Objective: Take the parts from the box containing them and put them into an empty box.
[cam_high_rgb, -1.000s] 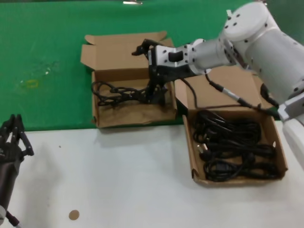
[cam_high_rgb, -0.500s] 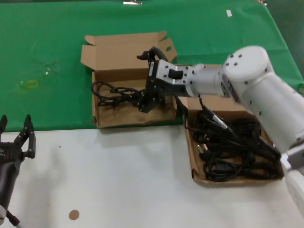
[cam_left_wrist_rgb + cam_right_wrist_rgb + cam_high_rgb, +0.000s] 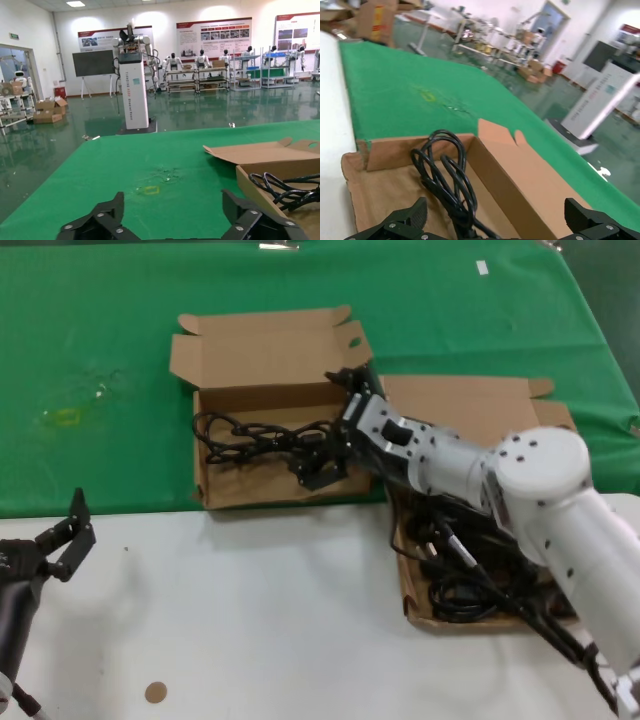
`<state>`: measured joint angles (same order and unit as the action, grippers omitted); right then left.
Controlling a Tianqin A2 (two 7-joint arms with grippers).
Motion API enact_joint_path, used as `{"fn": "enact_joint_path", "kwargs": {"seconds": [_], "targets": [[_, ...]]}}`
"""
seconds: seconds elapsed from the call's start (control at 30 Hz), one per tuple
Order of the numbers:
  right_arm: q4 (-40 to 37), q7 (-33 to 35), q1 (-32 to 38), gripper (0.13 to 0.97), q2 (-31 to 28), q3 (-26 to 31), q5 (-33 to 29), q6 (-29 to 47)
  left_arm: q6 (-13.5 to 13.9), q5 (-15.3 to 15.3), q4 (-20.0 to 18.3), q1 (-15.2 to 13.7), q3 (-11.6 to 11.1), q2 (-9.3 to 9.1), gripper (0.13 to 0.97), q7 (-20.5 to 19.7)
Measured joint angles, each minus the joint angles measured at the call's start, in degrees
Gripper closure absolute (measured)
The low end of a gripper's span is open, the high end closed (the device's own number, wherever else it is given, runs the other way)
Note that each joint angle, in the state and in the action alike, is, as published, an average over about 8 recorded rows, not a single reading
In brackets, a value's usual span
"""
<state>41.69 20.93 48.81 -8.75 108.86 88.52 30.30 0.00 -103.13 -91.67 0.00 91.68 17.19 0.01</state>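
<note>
Toward the worktop's far edge, your right gripper, released, hovers over the receiving box; delivered cord stretches leftward from it.

Right arm hides source box cords.

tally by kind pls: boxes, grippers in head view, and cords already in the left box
Cardboard boxes: 2, the left box and the right box
Grippers: 2, the left gripper and the right gripper
Power cords in the left box: 1, the cord bundle
Total: 5
</note>
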Motion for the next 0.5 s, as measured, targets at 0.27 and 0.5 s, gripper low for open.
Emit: {"fn": "enact_joint_path", "kwargs": {"seconds": [0.27, 0.5], "targets": [[8.87, -3.72, -8.66, 0.129, -1.49, -3.05, 2.59, -5.39, 0.0, 0.01, 0.0, 0.0, 0.0, 0.0, 0.405, -0.01], [16.62, -6.97, -16.22, 0.129, -2.8, -5.71, 4.86, -10.09, 0.0, 0.0, 0.0, 0.0, 0.0, 0.0, 0.277, -0.02]]}}
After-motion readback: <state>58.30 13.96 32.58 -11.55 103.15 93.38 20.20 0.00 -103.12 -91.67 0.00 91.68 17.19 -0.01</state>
